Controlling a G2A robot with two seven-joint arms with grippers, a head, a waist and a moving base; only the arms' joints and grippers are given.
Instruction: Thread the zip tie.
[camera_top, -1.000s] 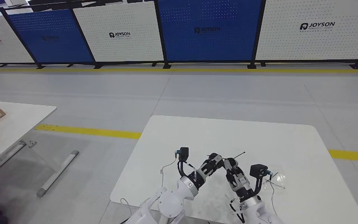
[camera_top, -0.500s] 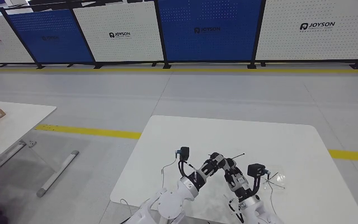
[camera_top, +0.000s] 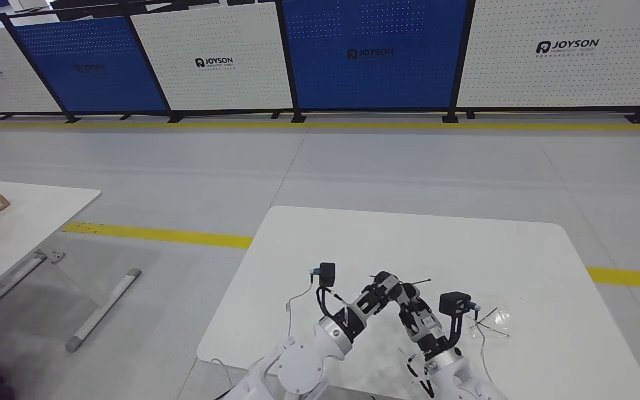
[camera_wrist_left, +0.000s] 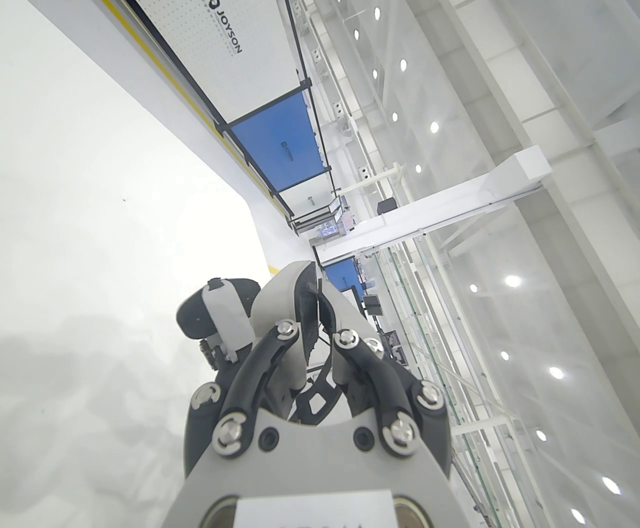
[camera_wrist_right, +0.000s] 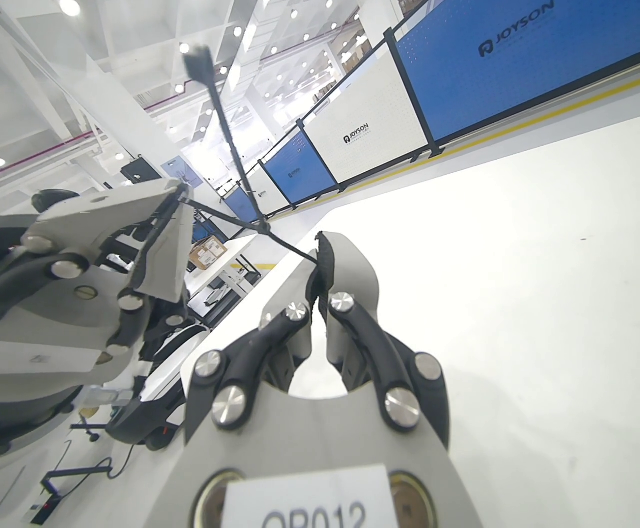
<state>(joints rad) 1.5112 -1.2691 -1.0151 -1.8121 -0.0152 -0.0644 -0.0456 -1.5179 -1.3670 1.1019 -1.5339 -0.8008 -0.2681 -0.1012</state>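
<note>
Pinching the tie (camera_wrist_right: 235, 157), right gripper (camera_wrist_right: 317, 265) and left gripper (camera_wrist_left: 318, 292) both clamp it; strands cross just off the right gripper, free end pointing away.

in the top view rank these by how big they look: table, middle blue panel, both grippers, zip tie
1. table
2. blue panel
3. left gripper and right gripper, too alike to rank
4. zip tie, just a thin line

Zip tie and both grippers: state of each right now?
left gripper, jaws shut on the zip tie.
right gripper, jaws shut on the zip tie.
zip tie, lifted, strands crossing between the two, one end free; threaded or not, cannot tell.
</note>
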